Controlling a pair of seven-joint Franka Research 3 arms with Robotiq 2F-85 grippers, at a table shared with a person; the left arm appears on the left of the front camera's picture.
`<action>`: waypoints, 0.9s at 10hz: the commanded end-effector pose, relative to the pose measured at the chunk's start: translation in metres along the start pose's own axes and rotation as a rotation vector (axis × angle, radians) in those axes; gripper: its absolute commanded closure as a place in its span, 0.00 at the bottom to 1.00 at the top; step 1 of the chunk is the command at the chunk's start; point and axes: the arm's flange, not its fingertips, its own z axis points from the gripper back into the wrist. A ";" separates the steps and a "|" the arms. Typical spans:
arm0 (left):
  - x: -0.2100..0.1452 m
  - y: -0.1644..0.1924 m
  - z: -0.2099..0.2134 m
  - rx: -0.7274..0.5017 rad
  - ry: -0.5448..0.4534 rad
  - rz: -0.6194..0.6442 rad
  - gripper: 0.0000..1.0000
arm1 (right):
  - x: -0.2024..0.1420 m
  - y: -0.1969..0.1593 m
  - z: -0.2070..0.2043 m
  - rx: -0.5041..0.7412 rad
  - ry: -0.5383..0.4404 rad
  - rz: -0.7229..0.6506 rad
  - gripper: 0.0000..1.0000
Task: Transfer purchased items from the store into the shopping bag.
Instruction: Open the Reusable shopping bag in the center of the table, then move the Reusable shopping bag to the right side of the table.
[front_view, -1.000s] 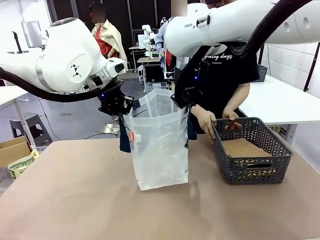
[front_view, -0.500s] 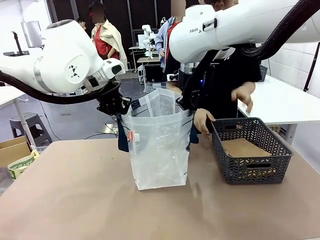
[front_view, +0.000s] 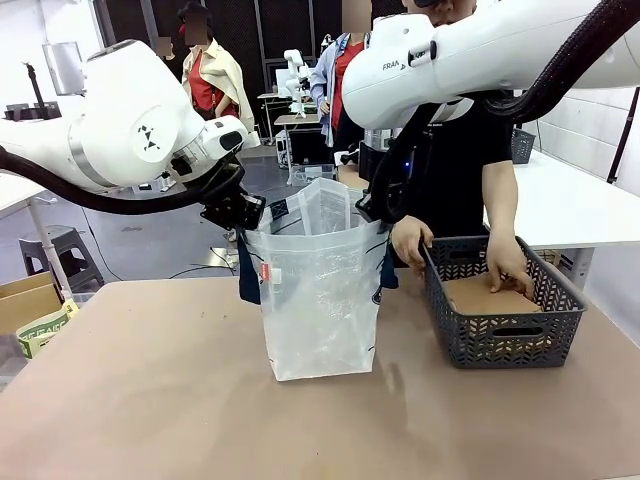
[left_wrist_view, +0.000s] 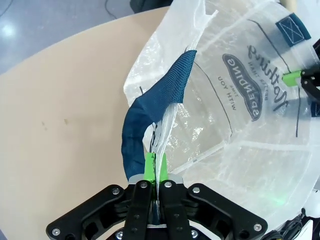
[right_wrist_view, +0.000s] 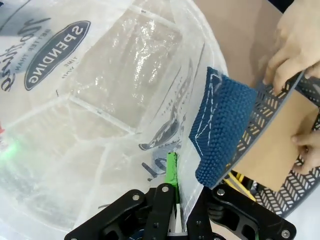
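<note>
Landmark: shopping bag (front_view: 320, 290); upright on the table (front_view: 150, 400); mouth up and spread; bottom bare in both wrist views

Left gripper (left_wrist_view: 155, 167): pads pressed together on the bag's left rim; right beside the navy strap (left_wrist_view: 150, 105)

Right gripper (right_wrist_view: 172, 172): pinched onto the bag's opposite rim; just beside the other navy strap (right_wrist_view: 220, 130)

Purchased item: flat brown cardboard piece (front_view: 490, 297); to the bag's right, past the right gripper's side; lying flat on the floor of the mesh basket (front_view: 500, 340)

Person's hands: one hand (front_view: 510, 270) resting on the cardboard piece; other hand (front_view: 410, 240) at the basket rim nearest the bag

Governing relation: the piece lies beside the bag, lower than its mouth; the person's hand is on it, both grippers taken up by the rim

Next move, as judged: lift the piece, carry it leftward over the rim, tip it on edge, lower it between the two grippers
</note>
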 end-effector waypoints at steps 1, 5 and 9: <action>0.000 0.000 0.001 0.006 -0.003 0.024 1.00 | 0.000 0.000 0.000 0.000 0.002 -0.002 1.00; 0.000 0.000 0.001 0.006 -0.003 0.024 1.00 | 0.000 0.000 0.000 0.000 0.002 -0.002 1.00; 0.000 0.000 0.001 0.006 -0.003 0.024 1.00 | 0.000 0.000 0.000 0.000 0.002 -0.002 1.00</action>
